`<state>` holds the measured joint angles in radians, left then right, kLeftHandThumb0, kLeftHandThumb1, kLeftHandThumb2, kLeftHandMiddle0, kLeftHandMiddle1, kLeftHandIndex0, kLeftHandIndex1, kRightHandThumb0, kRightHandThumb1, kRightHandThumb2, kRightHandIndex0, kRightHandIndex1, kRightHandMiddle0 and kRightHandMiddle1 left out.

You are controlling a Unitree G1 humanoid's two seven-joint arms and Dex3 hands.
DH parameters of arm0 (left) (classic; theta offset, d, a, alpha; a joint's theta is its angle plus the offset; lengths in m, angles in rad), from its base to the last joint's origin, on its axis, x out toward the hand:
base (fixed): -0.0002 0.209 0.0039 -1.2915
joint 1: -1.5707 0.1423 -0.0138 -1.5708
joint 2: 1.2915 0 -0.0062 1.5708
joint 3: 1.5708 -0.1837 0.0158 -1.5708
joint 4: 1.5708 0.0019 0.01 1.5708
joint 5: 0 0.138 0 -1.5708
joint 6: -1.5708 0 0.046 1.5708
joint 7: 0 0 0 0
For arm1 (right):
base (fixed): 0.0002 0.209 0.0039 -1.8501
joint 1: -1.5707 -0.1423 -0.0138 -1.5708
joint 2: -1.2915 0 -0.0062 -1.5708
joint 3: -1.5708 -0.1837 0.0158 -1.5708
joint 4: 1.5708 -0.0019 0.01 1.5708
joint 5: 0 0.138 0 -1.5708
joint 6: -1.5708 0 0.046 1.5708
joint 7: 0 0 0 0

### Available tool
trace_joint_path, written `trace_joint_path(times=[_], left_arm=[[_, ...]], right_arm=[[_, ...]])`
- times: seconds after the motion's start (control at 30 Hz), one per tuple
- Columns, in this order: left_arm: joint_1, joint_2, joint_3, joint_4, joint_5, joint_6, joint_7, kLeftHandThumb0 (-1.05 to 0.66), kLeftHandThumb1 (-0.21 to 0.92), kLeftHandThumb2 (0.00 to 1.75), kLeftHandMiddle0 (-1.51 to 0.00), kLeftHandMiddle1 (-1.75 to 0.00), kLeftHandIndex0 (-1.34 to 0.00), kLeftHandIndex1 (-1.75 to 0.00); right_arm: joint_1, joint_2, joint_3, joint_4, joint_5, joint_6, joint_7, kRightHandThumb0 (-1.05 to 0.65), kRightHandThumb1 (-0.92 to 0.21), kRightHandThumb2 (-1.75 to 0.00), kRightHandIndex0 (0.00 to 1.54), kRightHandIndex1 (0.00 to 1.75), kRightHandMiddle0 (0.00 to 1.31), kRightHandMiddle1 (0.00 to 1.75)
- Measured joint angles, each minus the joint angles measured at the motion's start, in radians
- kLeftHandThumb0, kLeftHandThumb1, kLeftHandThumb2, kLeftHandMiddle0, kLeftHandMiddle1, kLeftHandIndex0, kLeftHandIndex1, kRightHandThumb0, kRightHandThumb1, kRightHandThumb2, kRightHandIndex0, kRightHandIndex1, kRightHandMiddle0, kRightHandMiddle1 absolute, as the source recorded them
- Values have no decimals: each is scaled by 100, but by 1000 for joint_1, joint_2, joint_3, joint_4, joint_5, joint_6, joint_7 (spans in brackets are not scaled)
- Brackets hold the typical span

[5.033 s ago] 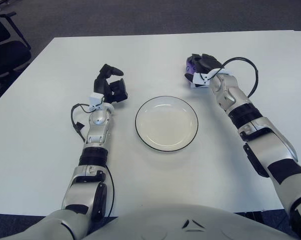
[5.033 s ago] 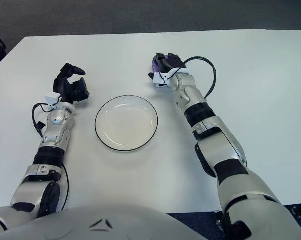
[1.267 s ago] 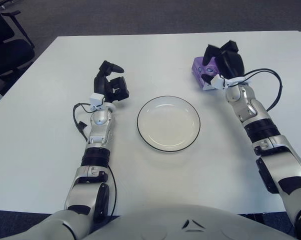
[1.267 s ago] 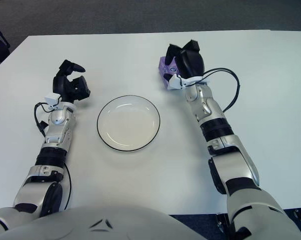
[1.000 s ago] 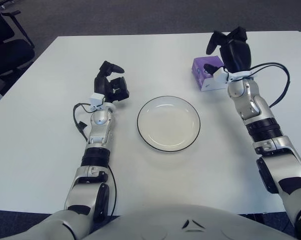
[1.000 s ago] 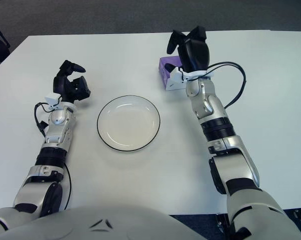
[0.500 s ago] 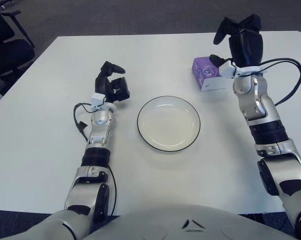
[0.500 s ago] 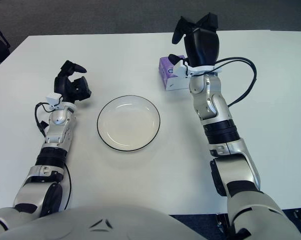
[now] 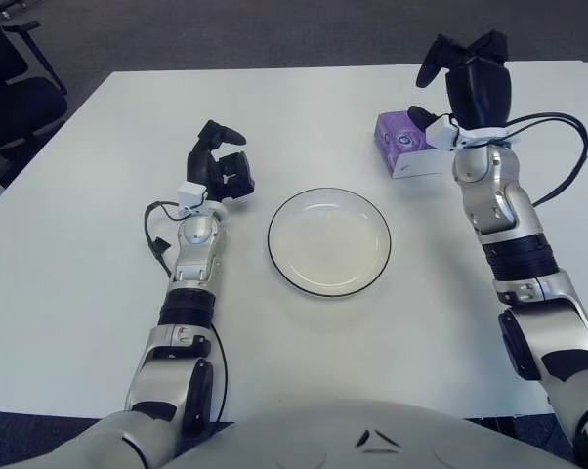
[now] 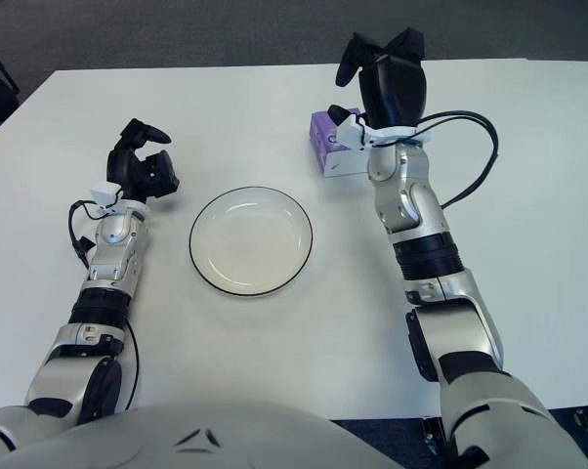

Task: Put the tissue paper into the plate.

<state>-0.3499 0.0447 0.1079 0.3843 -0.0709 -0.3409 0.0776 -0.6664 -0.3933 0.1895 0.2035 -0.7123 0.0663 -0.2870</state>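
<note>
Lifted off the tissue paper (image 9: 403, 145) since earlier, the right robot hand (image 9: 467, 70) hangs above it, fingers spread, empty. Purple-and-white, the small pack lies on the counter (image 9: 69, 274), far right of the plate (image 9: 329, 241). Left robot hand (image 9: 219, 168) shows left of the plate, holding nothing.

Two side-by-side head cameras look forward and down, sharing the white worktop (image 9: 304, 371), plate (image 9: 328, 241) and both arms.
</note>
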Motion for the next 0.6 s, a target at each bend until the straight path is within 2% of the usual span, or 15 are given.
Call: trace_joint_path(times=[0.07, 0.13, 0.17, 0.37, 0.6], left_arm=[[0, 0, 0, 0, 0, 0, 0, -48, 33, 130, -131, -175, -61, -175], [0, 0, 0, 0, 0, 0, 0, -48, 33, 130, -131, -175, -61, -175], [0, 0, 0, 0, 0, 0, 0, -48, 33, 130, -131, -175, -61, -175], [0, 1, 0, 3, 0, 0, -2, -48, 33, 130, -131, -175, -61, -175], [-2, 1, -1, 6, 0, 0, -8, -48, 33, 130, -131, -175, -61, -175]], right_arm=[[-7, -2, 17, 26, -12, 2, 20, -74, -78, -78, 32, 150, 12, 153], [-16, -9, 36, 50, -20, 3, 47, -82, -85, -73, 25, 137, 6, 145], [-20, -13, 44, 62, -24, 3, 62, -86, -88, -74, 20, 125, 4, 137], [-91, -26, 105, 224, -53, -27, 103, -94, -92, -82, 8, 87, 0, 114], [-209, -31, 170, 455, -67, -77, 135, -101, -92, -92, 1, 58, 0, 89]])
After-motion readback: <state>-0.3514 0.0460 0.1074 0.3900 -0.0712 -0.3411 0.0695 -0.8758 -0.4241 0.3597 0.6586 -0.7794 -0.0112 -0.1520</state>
